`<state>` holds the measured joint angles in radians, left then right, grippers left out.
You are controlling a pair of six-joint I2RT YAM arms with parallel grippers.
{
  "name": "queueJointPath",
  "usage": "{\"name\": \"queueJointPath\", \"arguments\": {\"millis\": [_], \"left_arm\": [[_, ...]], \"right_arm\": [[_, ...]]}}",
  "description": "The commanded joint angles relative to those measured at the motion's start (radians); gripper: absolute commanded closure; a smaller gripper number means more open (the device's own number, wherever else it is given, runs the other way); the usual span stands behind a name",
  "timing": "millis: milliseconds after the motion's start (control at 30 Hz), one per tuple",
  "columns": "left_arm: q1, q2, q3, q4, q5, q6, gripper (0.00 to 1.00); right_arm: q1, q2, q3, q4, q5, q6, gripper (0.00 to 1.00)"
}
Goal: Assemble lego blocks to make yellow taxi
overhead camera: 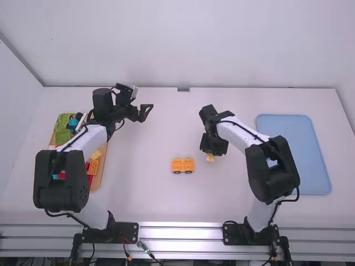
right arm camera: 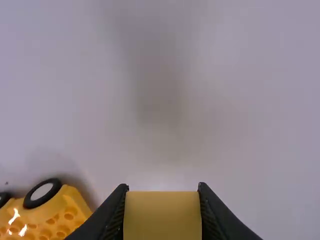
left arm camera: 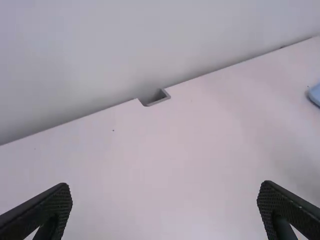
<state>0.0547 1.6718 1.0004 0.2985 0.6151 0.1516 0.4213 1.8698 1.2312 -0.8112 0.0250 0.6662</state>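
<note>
"Two arms in the high view; how are they posed?"
"The left is bent, its gripper (overhead camera: 146,112) past the parts tray (overhead camera: 98,178). The right angles inward, its gripper (overhead camera: 211,153) pointing down near the wheeled yellow-orange base (overhead camera: 177,165)."
"Left wrist view?"
"Fingers (left arm camera: 47,212) wide apart."
"Right wrist view?"
"Fingers (right arm camera: 212,215) clamping a yellow block (right arm camera: 162,215), near the base."

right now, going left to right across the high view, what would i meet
Wooden tray of lego blocks → left hand, open → yellow wheeled lego base → right hand gripping a yellow block → blue tray
</note>
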Motion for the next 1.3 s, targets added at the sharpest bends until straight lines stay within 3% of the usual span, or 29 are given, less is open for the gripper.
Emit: {"name": "queueJointPath", "arguments": {"millis": [0, 133, 233, 300, 500, 633, 1267], "left_arm": [[0.000, -0.002, 0.023, -0.011, -0.003, -0.006, 0.01], [-0.008, -0.002, 0.022, -0.023, -0.003, -0.006, 0.01], [-0.010, -0.002, 0.022, -0.020, 0.017, -0.005, 0.01], [-0.009, -0.002, 0.022, -0.017, 0.053, -0.006, 0.01], [-0.007, -0.002, 0.022, -0.022, 0.083, -0.006, 0.01], [-0.003, -0.002, 0.022, -0.035, 0.084, -0.006, 0.01], [-0.004, -0.002, 0.022, -0.026, 0.076, -0.006, 0.01]], "right_arm": [[0.012, -0.095, -0.045, 0.000, 0.060, 0.180, 1.00], [0.011, -0.200, -0.147, 0.003, 0.116, 0.402, 1.00], [0.010, -0.258, -0.232, 0.079, 0.077, 0.517, 0.96], [-0.006, -0.294, -0.302, 0.191, 0.015, 0.583, 1.00], [-0.071, -0.313, -0.451, 0.486, -0.139, 0.614, 1.00], [-0.129, -0.313, -0.521, 0.557, -0.213, 0.675, 1.00], [-0.142, -0.315, -0.542, 0.591, -0.249, 0.863, 1.00]]}}
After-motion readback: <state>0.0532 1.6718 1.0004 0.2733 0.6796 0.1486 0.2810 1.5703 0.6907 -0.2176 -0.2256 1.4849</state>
